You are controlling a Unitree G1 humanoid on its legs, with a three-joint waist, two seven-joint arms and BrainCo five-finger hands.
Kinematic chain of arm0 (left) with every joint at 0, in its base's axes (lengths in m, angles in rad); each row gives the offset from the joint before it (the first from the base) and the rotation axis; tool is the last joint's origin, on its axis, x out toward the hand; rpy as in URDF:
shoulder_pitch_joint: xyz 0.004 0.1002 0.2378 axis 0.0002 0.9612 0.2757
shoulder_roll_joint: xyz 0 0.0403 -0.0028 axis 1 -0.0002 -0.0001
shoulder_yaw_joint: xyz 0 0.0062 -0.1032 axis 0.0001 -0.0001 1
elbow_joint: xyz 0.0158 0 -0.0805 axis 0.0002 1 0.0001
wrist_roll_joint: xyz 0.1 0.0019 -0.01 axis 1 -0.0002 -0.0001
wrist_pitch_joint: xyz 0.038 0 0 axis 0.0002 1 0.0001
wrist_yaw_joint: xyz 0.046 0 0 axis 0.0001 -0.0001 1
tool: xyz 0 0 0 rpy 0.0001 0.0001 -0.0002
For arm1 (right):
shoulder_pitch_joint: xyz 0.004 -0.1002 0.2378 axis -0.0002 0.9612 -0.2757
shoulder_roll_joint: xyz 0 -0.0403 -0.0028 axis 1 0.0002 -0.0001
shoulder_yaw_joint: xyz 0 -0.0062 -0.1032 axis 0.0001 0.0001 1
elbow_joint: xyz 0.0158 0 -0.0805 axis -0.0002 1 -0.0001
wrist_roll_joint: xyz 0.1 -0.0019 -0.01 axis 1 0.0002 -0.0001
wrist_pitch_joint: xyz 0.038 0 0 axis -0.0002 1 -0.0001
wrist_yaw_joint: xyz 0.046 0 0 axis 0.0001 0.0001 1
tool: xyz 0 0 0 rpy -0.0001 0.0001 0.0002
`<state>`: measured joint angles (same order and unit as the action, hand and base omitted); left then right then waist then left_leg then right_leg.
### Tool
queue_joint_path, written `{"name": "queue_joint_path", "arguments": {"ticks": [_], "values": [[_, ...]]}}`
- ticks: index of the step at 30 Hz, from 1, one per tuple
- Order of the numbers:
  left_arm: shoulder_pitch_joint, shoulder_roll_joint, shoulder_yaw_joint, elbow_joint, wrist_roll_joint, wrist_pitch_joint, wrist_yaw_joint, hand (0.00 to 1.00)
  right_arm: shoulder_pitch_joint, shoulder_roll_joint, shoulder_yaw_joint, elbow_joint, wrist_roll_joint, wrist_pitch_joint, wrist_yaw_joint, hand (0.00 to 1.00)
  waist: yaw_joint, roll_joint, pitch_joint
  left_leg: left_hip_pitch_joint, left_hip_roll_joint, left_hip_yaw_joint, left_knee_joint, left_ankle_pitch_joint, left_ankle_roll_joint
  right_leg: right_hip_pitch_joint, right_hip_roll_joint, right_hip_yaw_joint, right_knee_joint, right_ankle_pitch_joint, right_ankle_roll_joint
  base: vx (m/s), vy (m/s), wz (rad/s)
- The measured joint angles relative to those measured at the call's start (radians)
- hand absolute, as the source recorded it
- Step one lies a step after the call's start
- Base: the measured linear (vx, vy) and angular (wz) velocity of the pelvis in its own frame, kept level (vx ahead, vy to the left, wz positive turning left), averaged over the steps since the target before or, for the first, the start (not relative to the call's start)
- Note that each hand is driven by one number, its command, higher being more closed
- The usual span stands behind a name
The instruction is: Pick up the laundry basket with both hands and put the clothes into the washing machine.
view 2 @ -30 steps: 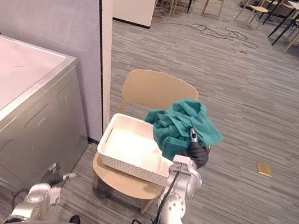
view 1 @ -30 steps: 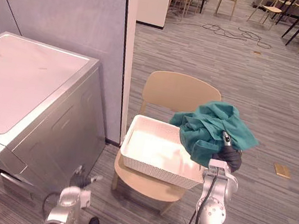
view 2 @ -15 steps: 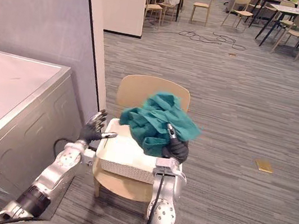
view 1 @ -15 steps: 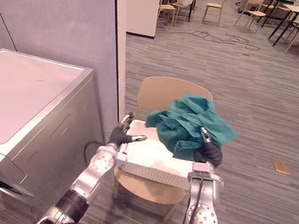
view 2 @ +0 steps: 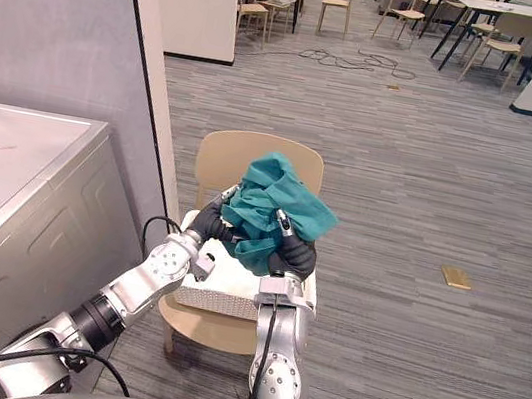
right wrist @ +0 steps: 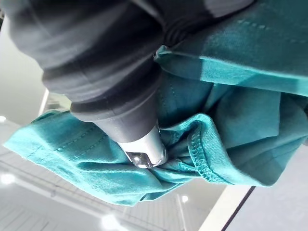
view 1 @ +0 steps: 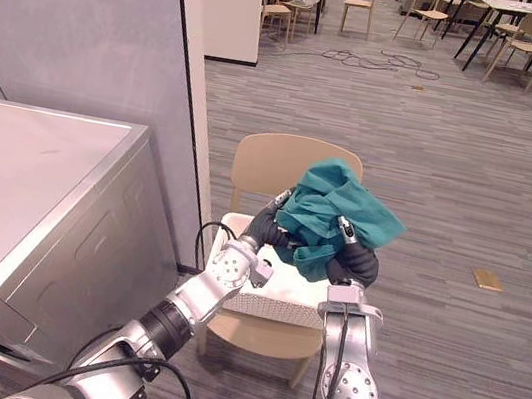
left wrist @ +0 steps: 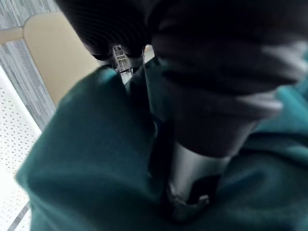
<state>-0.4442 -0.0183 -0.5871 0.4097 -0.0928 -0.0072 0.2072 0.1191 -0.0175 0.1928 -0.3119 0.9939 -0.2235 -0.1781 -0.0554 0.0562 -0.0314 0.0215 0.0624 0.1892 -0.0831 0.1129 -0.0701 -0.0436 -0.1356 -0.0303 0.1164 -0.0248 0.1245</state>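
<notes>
Cloth: teal, bunched, held above basket on chair.
My right hand: curled, pinching cloth from beneath.
My left hand: against cloth's left side; grip cannot tell.
Washer: left of chair.

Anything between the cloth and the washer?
Yes, the left robot arm. The cloth is up over the basket, held by the right robot hand, with the left robot hand against it. The gap from chair to washer is open. Can't tell if the washer's door is open.
</notes>
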Motion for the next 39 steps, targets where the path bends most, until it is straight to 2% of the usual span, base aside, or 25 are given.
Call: {"name": "queue_joint_path", "arguments": {"ticks": [3, 6, 21, 22, 29, 39], "values": [[-0.039, -0.001, -0.032, 0.003, 0.000, 0.000, 0.001, 0.00, 0.000, -0.016, 0.004, -0.059, 0.001, -0.001, -0.002, 1.00, -0.002, 0.008, -0.007, -0.003, -0.002, 0.011, 0.001, -0.002, 0.003, -0.011, -0.002, 0.014, 0.001, 0.006, 0.010, 0.01, 0.010, -0.11], [-0.062, -0.005, -0.066, 0.007, 0.000, 0.000, -0.001, 0.00, 0.000, -0.033, 0.025, -0.068, 0.001, -0.021, -0.002, 1.00, -0.009, 0.008, -0.023, 0.000, -0.003, 0.017, 0.005, 0.002, 0.009, -0.011, -0.003, 0.017, 0.001, 0.009, 0.007, 0.02, 0.005, -0.05], [-0.114, -0.047, -0.173, 0.036, -0.001, 0.004, -0.007, 0.00, 0.020, -0.033, 0.039, -0.120, 0.002, -0.047, -0.006, 1.00, -0.026, 0.018, -0.038, 0.003, -0.019, 0.030, 0.000, -0.007, 0.012, -0.011, -0.023, 0.020, 0.004, 0.009, 0.018, -0.01, 0.005, 0.00], [-0.122, -0.047, -0.177, 0.036, -0.002, 0.004, -0.010, 1.00, 0.021, -0.033, 0.040, -0.131, 0.003, -0.053, -0.006, 1.00, -0.030, 0.019, -0.039, 0.004, -0.020, 0.032, 0.000, -0.007, 0.012, -0.011, -0.025, 0.021, 0.003, 0.010, 0.020, 0.00, 0.019, -0.04], [-0.131, -0.067, -0.184, 0.036, -0.034, 0.004, -0.011, 1.00, 0.026, -0.035, 0.040, -0.148, 0.003, -0.078, -0.006, 1.00, -0.034, 0.023, -0.048, 0.011, -0.020, 0.035, 0.000, -0.008, 0.013, -0.009, -0.030, 0.022, 0.004, 0.010, 0.021, 0.00, 0.005, -0.02], [-0.131, -0.069, -0.182, 0.036, -0.059, 0.004, -0.009, 1.00, 0.026, -0.052, 0.055, -0.162, 0.003, -0.080, -0.006, 1.00, -0.033, 0.023, -0.047, 0.010, -0.020, 0.036, 0.000, -0.008, 0.013, -0.009, -0.030, 0.022, 0.003, 0.010, 0.021, 0.00, 0.000, 0.00]]}}
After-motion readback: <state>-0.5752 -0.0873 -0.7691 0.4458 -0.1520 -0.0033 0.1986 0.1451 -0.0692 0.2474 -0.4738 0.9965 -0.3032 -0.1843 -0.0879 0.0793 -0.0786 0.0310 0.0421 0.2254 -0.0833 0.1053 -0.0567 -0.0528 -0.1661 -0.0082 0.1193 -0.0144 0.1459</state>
